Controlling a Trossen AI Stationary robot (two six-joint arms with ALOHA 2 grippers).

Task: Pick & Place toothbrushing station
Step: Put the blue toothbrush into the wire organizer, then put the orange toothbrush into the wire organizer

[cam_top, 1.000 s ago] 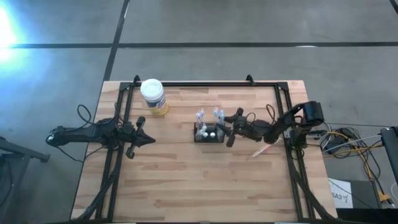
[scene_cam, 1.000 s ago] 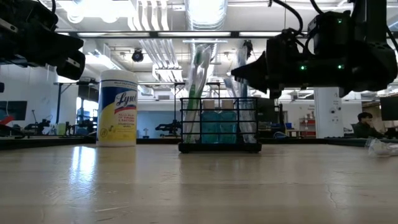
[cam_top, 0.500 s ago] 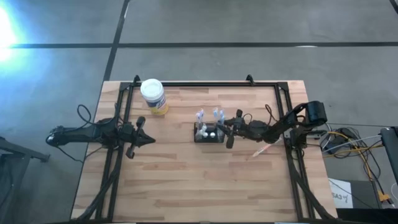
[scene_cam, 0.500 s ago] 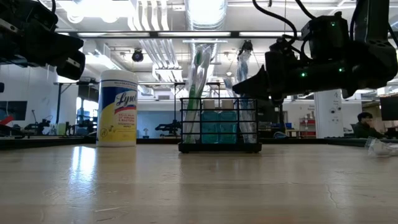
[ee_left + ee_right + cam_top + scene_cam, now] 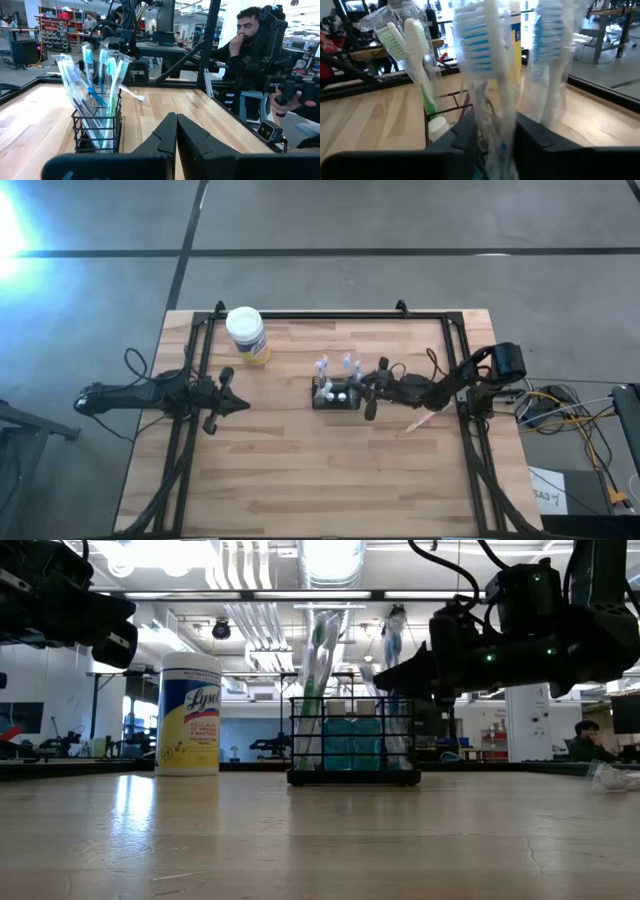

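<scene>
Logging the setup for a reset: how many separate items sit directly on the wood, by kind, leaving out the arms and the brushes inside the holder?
Black wire toothbrush holder: 1
Lysol wipes canister: 1
Loose toothbrush, lying flat: 1
Total: 3

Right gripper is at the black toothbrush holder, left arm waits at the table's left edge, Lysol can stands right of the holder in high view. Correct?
No: in the high view the Lysol can stands left of the black toothbrush holder. Right gripper and left gripper are as stated.
</scene>
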